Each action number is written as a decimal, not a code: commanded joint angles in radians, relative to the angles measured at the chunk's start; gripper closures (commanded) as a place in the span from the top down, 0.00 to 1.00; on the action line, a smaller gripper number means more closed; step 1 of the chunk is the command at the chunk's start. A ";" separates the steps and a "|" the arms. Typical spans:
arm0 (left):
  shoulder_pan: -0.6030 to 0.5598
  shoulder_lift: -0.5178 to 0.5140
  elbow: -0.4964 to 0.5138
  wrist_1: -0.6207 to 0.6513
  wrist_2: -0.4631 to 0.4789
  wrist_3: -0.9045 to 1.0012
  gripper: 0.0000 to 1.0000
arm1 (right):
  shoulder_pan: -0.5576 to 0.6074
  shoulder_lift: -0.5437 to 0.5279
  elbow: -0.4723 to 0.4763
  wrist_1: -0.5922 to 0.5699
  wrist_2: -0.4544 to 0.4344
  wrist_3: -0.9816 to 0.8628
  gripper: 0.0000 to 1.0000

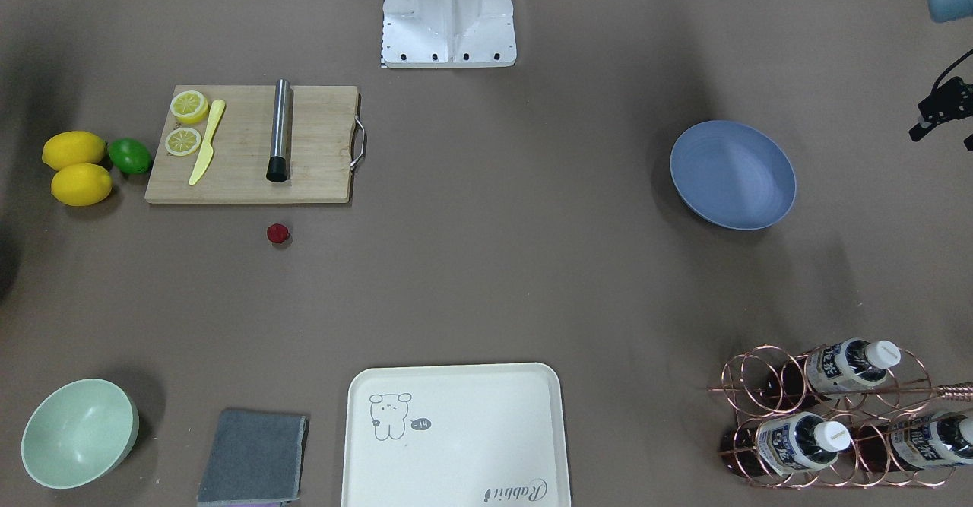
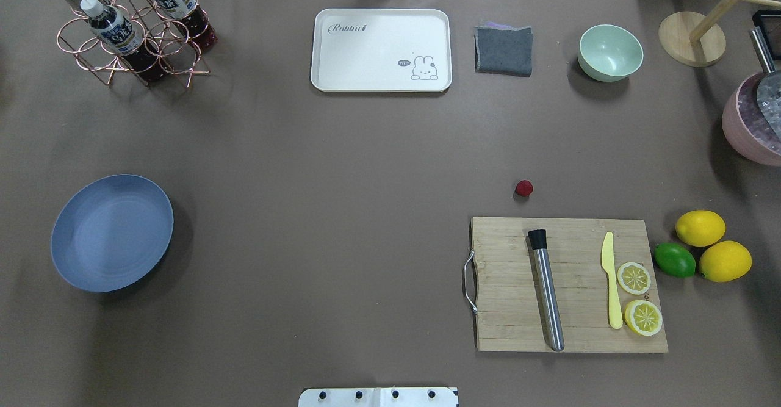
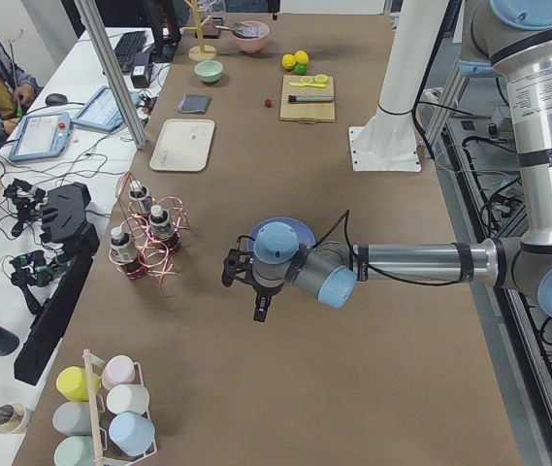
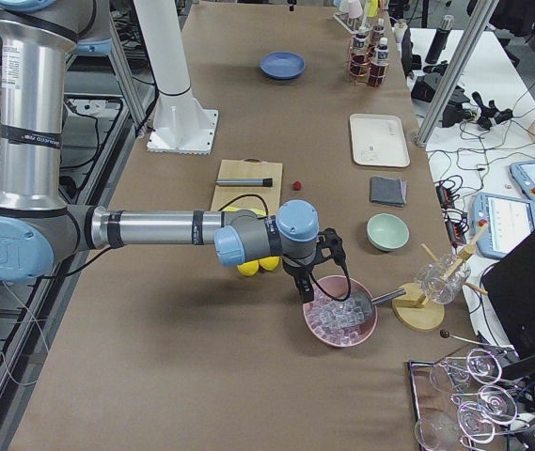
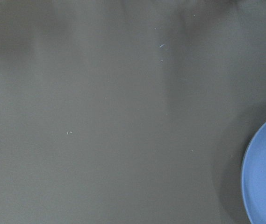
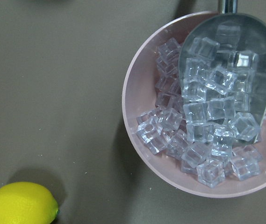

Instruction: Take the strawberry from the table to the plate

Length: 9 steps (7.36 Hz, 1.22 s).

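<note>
1. Left end: shows the left fingers [image 3: 242,272] over the worktop [image 3: 373,388], near the plate [image 3: 305,231]. They are spread wide, pinching nothing.
2. Right end: shows the right fingers [image 4: 303,282] pointing down at the near rim of a pink bowl [image 4: 328,340] of ice cubes [image 4: 342,319]. They are spread wide, not touching the bowl. Puts the strawberry [image 4: 296,185] on the worktop just beside the board [image 4: 234,169].
3. Front: sets the strawberry on bare worktop just below the board's lower long edge, well apart from the plate. Looks roundish; cannot tell a long axis or where the tip points.
4. Overhead: sets the strawberry just above the board's upper edge. Finds a rod [image 2: 547,291], a knife [image 2: 612,285] and two lemon slices [image 2: 634,277] on the board.
5. Left wrist: takes in worktop and the plate's rim at the lower right.
6. Right wrist: looks down into the pink bowl, heaped with ice cubes, a metal scoop [image 6: 263,56] lying in it and loaded with cubes. Catches a lemon [image 6: 20,203] at the lower left.
</note>
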 commanded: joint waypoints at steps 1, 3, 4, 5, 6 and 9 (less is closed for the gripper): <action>0.018 0.005 -0.004 0.001 0.003 -0.008 0.98 | 0.000 -0.004 0.001 0.000 -0.001 0.001 1.00; 0.018 0.010 -0.004 0.001 0.002 -0.012 0.98 | 0.000 -0.004 0.001 0.000 -0.002 -0.001 1.00; 0.019 0.011 -0.006 0.001 -0.001 -0.029 0.98 | -0.003 -0.003 0.001 0.000 -0.003 0.001 1.00; 0.080 -0.001 -0.021 -0.010 0.002 -0.149 0.97 | -0.005 -0.004 0.000 0.000 0.003 0.001 1.00; 0.155 -0.013 -0.026 -0.055 0.012 -0.254 0.97 | -0.008 0.000 -0.002 -0.003 0.000 0.001 1.00; 0.353 -0.114 0.072 -0.146 0.149 -0.438 0.93 | -0.051 0.015 0.006 0.003 0.005 0.095 1.00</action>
